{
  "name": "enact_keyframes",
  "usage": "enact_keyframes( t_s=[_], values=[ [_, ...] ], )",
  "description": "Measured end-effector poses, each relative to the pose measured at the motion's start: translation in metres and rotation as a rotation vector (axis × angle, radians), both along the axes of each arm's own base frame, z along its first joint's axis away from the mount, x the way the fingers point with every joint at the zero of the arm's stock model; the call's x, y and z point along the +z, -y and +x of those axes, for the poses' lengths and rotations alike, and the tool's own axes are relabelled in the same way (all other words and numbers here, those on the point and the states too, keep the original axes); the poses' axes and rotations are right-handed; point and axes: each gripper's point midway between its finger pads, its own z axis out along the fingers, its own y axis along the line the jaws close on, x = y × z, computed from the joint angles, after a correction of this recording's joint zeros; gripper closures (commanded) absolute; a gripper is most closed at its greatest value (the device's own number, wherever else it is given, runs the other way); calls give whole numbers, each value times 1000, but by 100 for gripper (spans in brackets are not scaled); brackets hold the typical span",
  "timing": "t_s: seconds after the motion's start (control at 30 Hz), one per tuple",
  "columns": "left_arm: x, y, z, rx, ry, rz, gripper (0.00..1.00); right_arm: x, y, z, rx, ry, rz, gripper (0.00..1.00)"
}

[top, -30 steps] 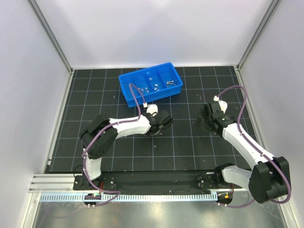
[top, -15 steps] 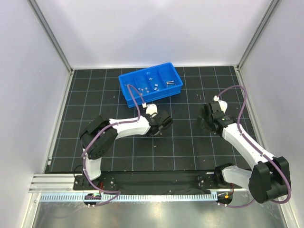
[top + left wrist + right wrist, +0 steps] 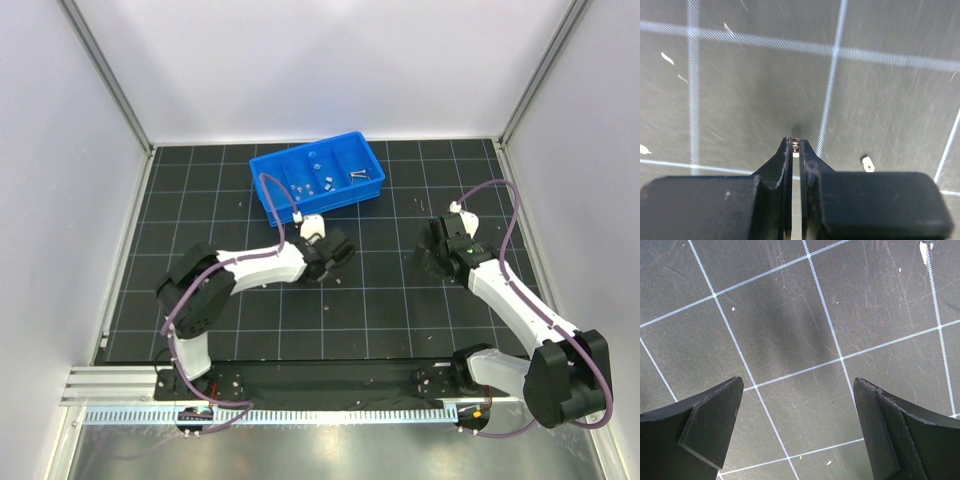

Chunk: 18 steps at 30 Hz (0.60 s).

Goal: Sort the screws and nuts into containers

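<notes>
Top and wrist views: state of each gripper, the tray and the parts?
left gripper: shut on a small silver part, screw or nut unclear.
right gripper: open, empty, above the mat.
blue tray: upright on the mat, partly filled.
nuts: several lying in the tray's middle sections.
screw: lying in the tray's rightmost section, top view.

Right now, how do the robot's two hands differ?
The left hand is pinched shut on a tiny silver part; the right hand gapes wide, holding nothing. The left hand sits nearer the blue tray than the right hand. Both are black, above the gridded black mat.
</notes>
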Motion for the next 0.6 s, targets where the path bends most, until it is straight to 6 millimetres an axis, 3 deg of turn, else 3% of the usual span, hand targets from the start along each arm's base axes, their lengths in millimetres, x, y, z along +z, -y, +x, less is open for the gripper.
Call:
enact_keyframes(
  t_s=[0.13, 0.37, 0.5, 0.6],
  values=[
    [30, -22, 30, 17, 55, -16, 98, 0, 0, 0, 0, 1, 0, 0],
    [130, -77, 134, 131, 313, -90, 95, 0, -1, 3, 0, 10, 3, 0],
    [161, -98, 176, 157, 412, -88, 94, -5, -1, 4, 0, -9, -2, 0],
    [161, -108, 205, 170, 436, -72, 93, -9, -1, 4, 0, -22, -6, 0]
  ],
)
